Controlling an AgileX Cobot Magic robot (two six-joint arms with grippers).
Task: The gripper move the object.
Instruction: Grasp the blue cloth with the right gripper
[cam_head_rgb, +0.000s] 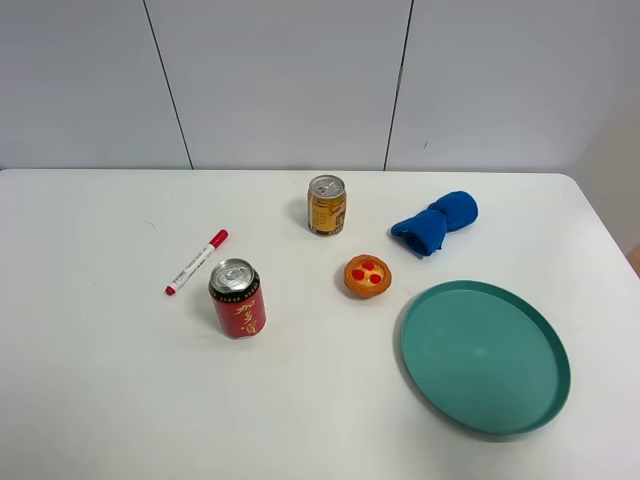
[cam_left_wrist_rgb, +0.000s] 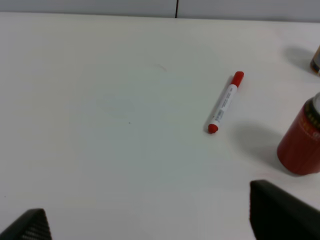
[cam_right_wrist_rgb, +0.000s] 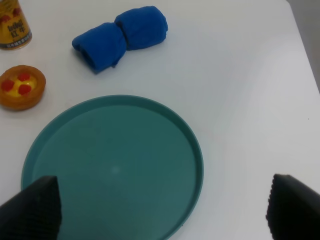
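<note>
Teal plate (cam_head_rgb: 485, 357) lies near blue cloth (cam_head_rgb: 435, 225).

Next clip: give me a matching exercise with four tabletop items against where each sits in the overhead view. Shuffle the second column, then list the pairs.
Items:
1. blue cloth bundle
2. red can
3. marker
4. teal plate

Places:
A. farthest left
B. front right of the table
C. right of the gold can, toward the back
D. between the marker and the tart

Pairs: 1-C, 2-D, 3-A, 4-B
</note>
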